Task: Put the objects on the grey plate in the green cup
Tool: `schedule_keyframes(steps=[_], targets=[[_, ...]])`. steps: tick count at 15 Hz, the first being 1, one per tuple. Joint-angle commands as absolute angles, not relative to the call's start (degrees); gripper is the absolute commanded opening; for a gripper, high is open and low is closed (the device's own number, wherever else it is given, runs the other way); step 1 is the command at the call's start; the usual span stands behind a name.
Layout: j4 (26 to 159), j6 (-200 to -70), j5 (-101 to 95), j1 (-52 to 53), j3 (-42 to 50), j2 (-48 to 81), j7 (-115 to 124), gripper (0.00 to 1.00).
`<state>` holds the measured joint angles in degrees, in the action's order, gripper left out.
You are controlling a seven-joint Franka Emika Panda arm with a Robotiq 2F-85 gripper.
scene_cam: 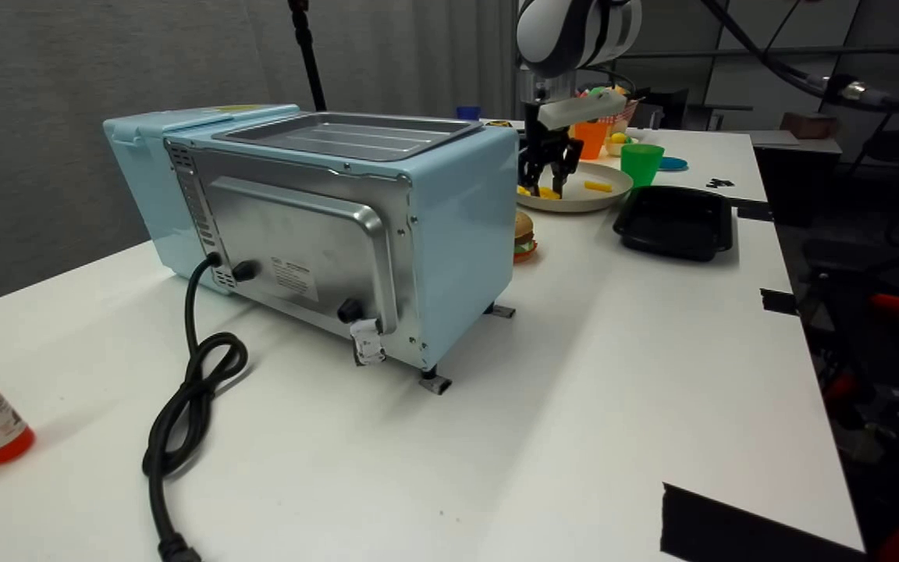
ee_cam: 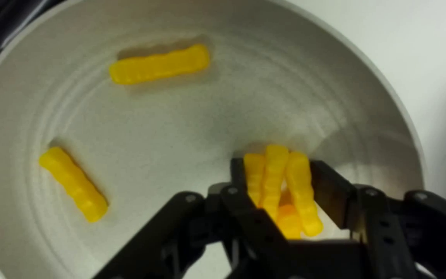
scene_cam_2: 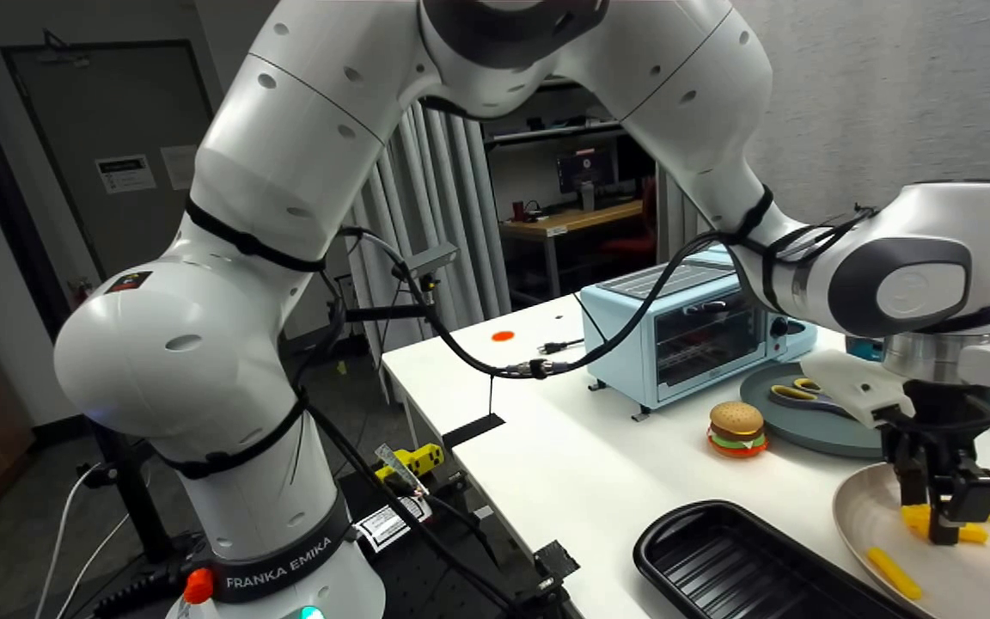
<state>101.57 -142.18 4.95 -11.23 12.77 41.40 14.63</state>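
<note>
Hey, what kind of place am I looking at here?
Most likely a robotics lab with kitchen props: there's a Franka Emika robot arm, a light-blue toaster oven and what looks like a toy hamburger.

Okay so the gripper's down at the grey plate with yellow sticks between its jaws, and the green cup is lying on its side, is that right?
Not quite: the green cup isn't on its side. It stands upright, as an exterior view shows. The rest holds: the gripper is down at the grey plate with yellow sticks between its jaws.
</note>
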Motion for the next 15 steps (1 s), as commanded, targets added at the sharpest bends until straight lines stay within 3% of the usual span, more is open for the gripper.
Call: schedule_keyframes(steps=[1, 15], targets=[[102.13, -142.17, 4.23, -11.45, 13.32, 38.96, 13.55, 0.21], [110.22, -140.94, 2.41, -15.55, 16.10, 26.16, 7.54, 0.21]])
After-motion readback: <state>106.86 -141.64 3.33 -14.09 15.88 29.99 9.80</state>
